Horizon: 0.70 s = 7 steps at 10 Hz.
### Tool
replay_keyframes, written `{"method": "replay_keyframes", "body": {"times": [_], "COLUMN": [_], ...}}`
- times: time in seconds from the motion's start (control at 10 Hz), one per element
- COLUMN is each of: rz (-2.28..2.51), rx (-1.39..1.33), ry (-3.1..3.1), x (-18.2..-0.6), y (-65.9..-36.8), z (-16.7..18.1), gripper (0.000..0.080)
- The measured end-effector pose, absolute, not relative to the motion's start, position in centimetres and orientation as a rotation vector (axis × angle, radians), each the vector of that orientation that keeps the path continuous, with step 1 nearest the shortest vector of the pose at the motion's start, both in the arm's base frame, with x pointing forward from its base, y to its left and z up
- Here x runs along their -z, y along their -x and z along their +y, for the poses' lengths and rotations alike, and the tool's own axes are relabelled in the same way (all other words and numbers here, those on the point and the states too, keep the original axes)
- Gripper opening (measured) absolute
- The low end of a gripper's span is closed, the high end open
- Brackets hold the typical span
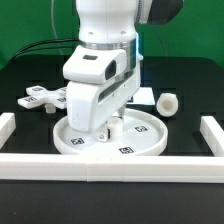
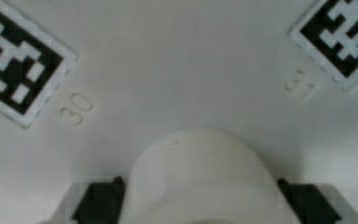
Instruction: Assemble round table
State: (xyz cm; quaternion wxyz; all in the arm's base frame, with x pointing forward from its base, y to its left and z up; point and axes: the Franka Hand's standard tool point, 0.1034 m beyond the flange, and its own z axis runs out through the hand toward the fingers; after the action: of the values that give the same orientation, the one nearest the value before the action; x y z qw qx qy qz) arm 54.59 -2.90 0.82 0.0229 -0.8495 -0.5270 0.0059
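Note:
The large round rimmed disc [image 1: 150, 137] lies flat near the front border bar, tags facing up. My gripper [image 1: 110, 128] is lowered onto its middle. In the wrist view the gripper [image 2: 197, 203] is shut on a white rounded piece, the short post [image 2: 197, 170]. A dark finger [image 2: 99, 200] presses on each side of it. The disc's surface [image 2: 176, 90] with two tags lies right below. The post's lower end [image 1: 116, 127] shows between the fingers, at the disc. The cross-shaped piece [image 1: 45, 97] with tags lies on the table at the exterior view's left.
A small stubby white part [image 1: 168, 102] lies at the exterior view's right, behind the disc. Long white border bars run along the front [image 1: 110, 168] and both sides [image 1: 214, 130]. The table top is black.

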Motion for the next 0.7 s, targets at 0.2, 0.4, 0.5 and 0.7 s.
{"method": "replay_keyframes", "body": {"times": [0.2,0.4,0.5,0.7], "rz": [-1.632,-1.666,-1.697,-1.733], "rx": [-0.018,-0.009,0.004,0.008], "ry": [2.631,2.613,2.591,2.563], "x": [-0.8,-1.0,-0.9,-0.8], "y": [-54.6,-55.0,-55.6,-56.5], "z": [-2.9,-1.8,-0.2,1.9], "gripper": [0.0406,0.0406,0.0407,0.0407]}}
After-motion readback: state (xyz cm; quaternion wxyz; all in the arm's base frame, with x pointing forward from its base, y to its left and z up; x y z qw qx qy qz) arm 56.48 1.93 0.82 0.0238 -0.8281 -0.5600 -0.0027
